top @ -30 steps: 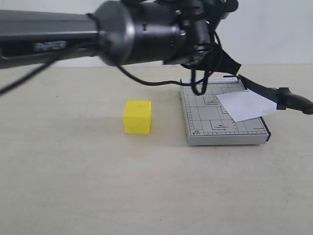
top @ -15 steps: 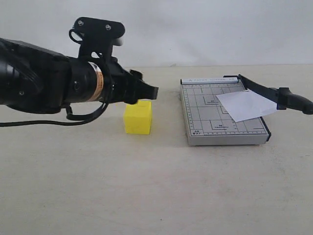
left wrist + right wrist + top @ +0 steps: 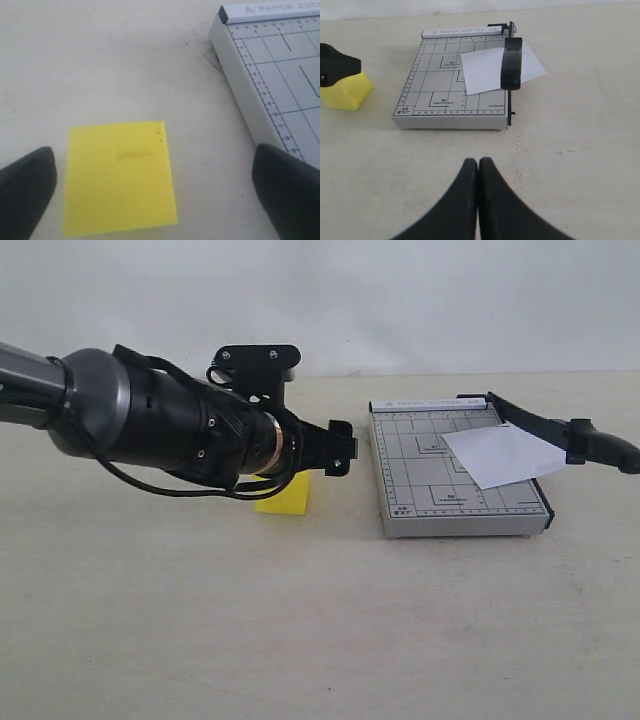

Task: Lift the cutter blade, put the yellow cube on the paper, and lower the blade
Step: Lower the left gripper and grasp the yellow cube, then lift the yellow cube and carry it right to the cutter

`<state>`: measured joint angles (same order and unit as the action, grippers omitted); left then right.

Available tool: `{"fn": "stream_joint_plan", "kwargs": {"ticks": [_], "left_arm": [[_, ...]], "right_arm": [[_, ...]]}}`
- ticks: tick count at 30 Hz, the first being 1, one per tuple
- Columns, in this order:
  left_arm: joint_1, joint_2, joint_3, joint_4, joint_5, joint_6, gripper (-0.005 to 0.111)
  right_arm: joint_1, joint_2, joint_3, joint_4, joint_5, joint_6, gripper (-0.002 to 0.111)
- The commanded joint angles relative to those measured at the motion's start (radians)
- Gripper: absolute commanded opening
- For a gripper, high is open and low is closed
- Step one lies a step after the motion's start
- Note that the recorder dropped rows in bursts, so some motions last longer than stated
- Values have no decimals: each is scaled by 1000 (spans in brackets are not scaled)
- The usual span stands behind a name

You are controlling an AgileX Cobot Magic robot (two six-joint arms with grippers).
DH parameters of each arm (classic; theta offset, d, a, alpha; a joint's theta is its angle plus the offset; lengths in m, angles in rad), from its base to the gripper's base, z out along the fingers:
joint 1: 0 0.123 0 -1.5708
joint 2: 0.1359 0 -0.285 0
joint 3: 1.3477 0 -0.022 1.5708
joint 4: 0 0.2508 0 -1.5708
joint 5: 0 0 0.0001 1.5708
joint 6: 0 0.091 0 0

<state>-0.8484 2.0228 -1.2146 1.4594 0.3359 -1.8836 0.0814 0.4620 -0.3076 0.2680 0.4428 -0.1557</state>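
Grasping the cube (image 3: 290,500) is the step in hand. The left gripper (image 3: 336,448) hangs wide open over it, left of centre in the exterior view. The wrist view shows the cube nearer one finger (image 3: 25,185) than the other. Centre the jaws, descend, then close on opposite faces. The blade (image 3: 548,428) stands raised at right, above the paper (image 3: 500,454). The right gripper (image 3: 478,200) is closed and empty.

Matte yellow cube (image 3: 120,177), grey gridded base (image 3: 452,95)
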Motion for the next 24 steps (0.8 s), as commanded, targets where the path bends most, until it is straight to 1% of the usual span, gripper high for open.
{"fn": "stream_joint_plan", "kwargs": {"ticks": [1, 4, 6, 7, 9, 11, 13, 16, 19, 21, 23, 24], "left_arm": [[14, 39, -31, -4, 9, -8, 110], [25, 59, -48, -21, -11, -8, 110], [35, 73, -62, -67, -17, 30, 108], [41, 79, -67, -114, -23, 72, 106], [50, 89, -82, -236, -26, 178, 98], [58, 99, -97, -374, -26, 330, 85], [59, 101, -110, -480, -25, 471, 70], [59, 101, -127, -571, -14, 667, 52], [59, 101, -149, -614, 29, 759, 35], [59, 101, -162, -614, 76, 797, 21], [59, 87, -178, -614, 143, 839, 4], [59, 75, -180, -614, 165, 863, 4]], "right_arm": [[-2, 0, -9, 2, -1, -11, 0], [-2, 0, -9, 2, -1, -11, 0], [-2, 0, -9, 4, -1, -11, 0], [-2, 0, -9, 4, -1, -11, 0], [-2, 0, -9, 6, -1, -11, 0], [-2, 0, -11, 6, -1, -11, 0], [-2, 0, -18, 6, -1, -11, 0], [-2, 0, -27, 6, -3, -11, 0], [-2, 0, -33, 6, 1, -11, 0], [-2, 0, -33, 8, 3, -11, 0], [-2, 0, -33, 8, 3, -11, 0], [-2, 0, -33, 8, 3, -11, 0]]}}
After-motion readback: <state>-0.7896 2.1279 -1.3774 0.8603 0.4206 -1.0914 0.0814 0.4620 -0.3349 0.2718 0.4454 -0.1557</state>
